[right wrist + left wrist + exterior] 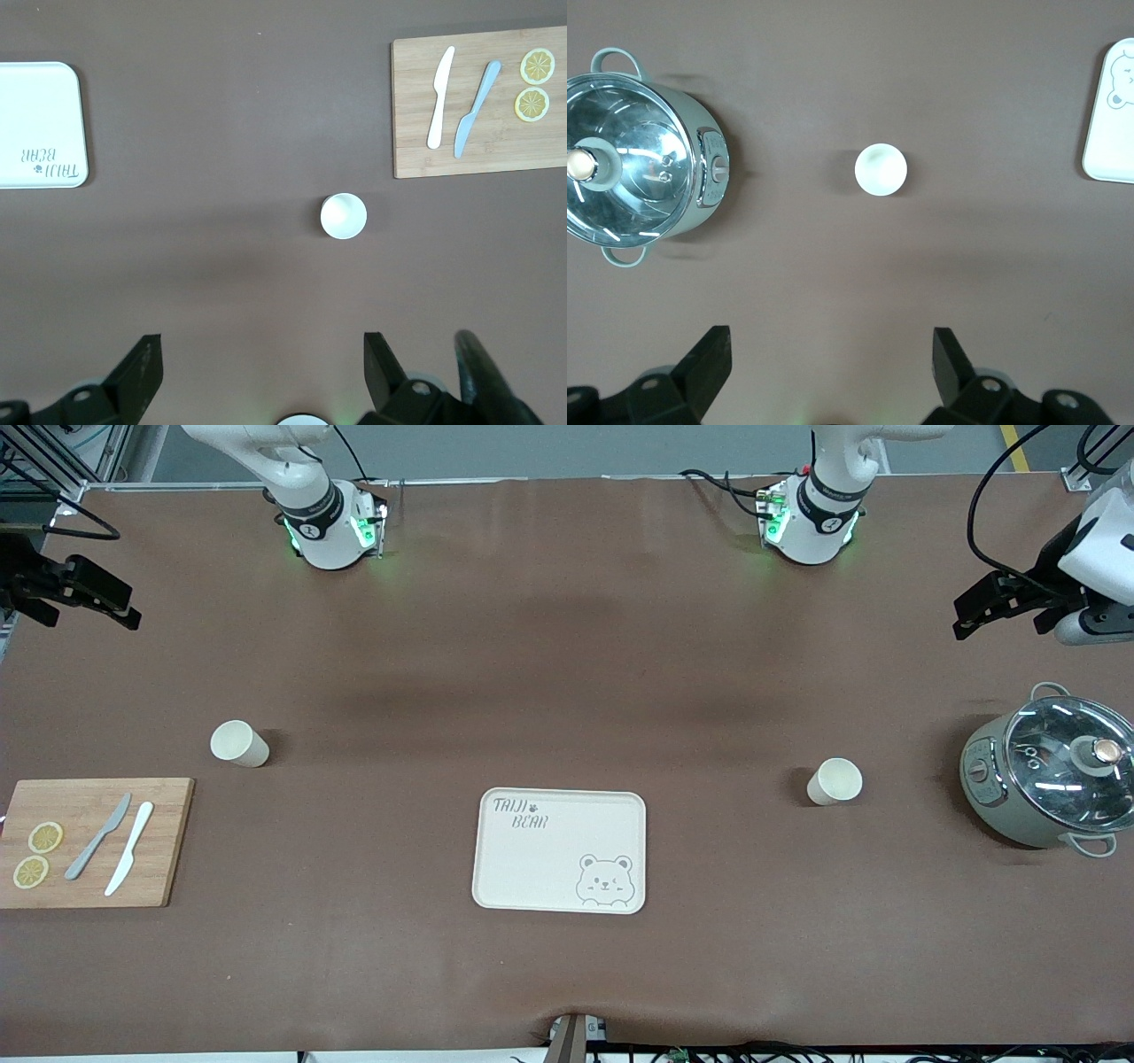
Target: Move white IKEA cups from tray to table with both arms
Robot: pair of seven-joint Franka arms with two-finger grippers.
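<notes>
Brown table [567, 646] holds 2 white cups, 1 cup [239, 743] toward the right arm's end, 1 cup [834, 781] toward the left arm's end, bear tray [560, 851] bare between them, while left gripper [1005, 607] and right gripper [75, 593] hang spread wide, empty, over the table's ends.

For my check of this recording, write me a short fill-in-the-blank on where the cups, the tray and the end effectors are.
1. The tray holds ____ cups.
2. Both white cups stand upright on the ____.
3. The cup toward the left arm's end stands between the tray and the ____ with a glass lid.
4. The left end effector and the right end effector both have their fingers ____.

Missing words: no; table; pot; open
</notes>
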